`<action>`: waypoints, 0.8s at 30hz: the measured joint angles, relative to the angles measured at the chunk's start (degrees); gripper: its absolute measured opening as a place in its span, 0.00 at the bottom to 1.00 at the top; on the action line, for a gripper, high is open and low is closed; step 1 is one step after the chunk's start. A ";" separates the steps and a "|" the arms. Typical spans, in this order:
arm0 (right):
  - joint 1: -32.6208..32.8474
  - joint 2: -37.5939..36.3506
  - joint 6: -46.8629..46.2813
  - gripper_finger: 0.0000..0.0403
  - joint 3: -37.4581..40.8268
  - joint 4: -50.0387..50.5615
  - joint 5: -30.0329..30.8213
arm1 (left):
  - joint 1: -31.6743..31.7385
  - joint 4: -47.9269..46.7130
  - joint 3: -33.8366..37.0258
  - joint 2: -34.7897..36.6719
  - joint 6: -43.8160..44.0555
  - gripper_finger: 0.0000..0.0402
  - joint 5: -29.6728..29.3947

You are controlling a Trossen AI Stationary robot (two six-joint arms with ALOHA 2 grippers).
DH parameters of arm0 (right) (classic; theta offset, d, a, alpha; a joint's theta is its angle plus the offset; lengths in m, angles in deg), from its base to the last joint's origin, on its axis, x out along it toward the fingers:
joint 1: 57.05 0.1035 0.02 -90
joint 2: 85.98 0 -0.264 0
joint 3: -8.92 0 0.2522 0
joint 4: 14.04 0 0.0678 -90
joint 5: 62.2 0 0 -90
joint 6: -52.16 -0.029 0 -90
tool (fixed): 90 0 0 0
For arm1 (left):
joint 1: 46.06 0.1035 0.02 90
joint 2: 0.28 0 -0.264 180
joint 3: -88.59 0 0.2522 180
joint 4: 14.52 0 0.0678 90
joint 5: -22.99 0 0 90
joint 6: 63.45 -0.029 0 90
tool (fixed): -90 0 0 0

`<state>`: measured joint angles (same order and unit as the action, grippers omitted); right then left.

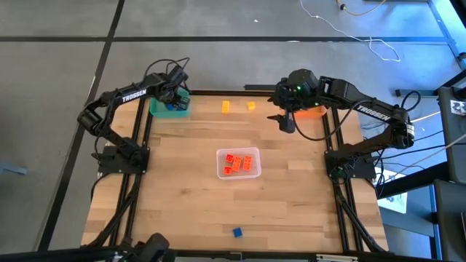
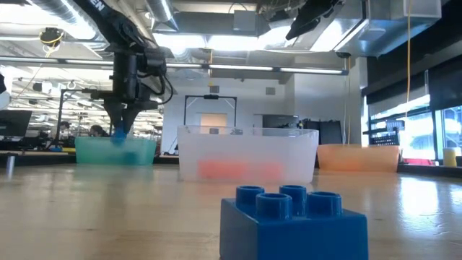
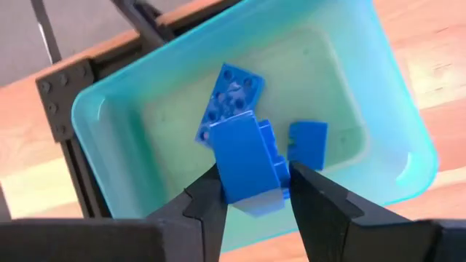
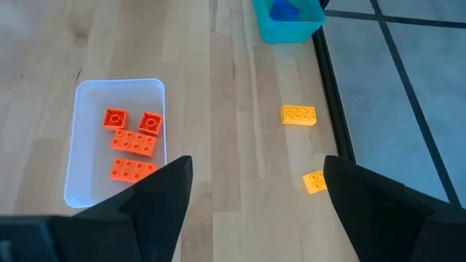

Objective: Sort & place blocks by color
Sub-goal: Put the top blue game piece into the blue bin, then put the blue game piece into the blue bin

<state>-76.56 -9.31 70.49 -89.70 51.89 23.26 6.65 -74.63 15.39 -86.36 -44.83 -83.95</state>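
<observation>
My left gripper [image 1: 175, 98] hangs over the teal bin [image 1: 170, 109] at the table's far left corner, shut on a blue block [image 3: 247, 160]. Two more blue blocks [image 3: 229, 98] [image 3: 307, 142] lie on the bin's floor. My right gripper [image 1: 285, 120] is open and empty, held high beside the orange bin [image 1: 313, 111]. Two yellow blocks [image 1: 226, 107] [image 1: 251, 105] lie on the table near the far edge. A clear bin [image 1: 238, 163] at mid-table holds several red-orange blocks [image 4: 132, 142]. One blue block [image 1: 237, 232] sits by the near edge. My left gripper [image 3: 255, 182] pinches the blue block between its two fingers, one on each side face [image 3: 231, 182]. The fingers come from above, pointing down into the teal bin [image 3: 116, 116]. The block is lifted clear of the bin's floor and sits tilted in the hold.
The orange bin [image 2: 359, 157] stands at the far right, partly under my right arm. The black frame rails [image 1: 145, 131] run along the table's left and right sides. Bare wood lies between the clear bin and the near edge, apart from the lone blue block [image 2: 292, 220].
</observation>
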 joint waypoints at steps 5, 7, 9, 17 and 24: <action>0.00 0.00 0.02 0.77 0.00 0.00 0.00 | 0.00 -0.27 0.00 0.00 0.09 0.28 -0.15; 0.00 0.00 0.07 0.77 0.00 0.01 0.00 | 0.02 -0.29 0.00 0.00 0.15 0.27 -0.76; 0.00 0.00 0.14 0.77 0.00 0.02 0.00 | 0.02 -0.31 0.00 0.00 0.15 0.28 -1.18; 0.00 0.00 0.22 0.77 0.00 0.78 0.00 | -1.49 -0.53 0.00 2.46 -2.13 0.27 4.75; 0.00 0.00 4.58 0.77 0.02 4.63 -2.84 | -10.70 -0.40 -0.07 11.46 -6.69 0.27 15.56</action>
<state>-76.56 -9.31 75.07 -89.68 56.52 20.42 -4.04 -75.03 15.32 -74.90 -51.52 -68.40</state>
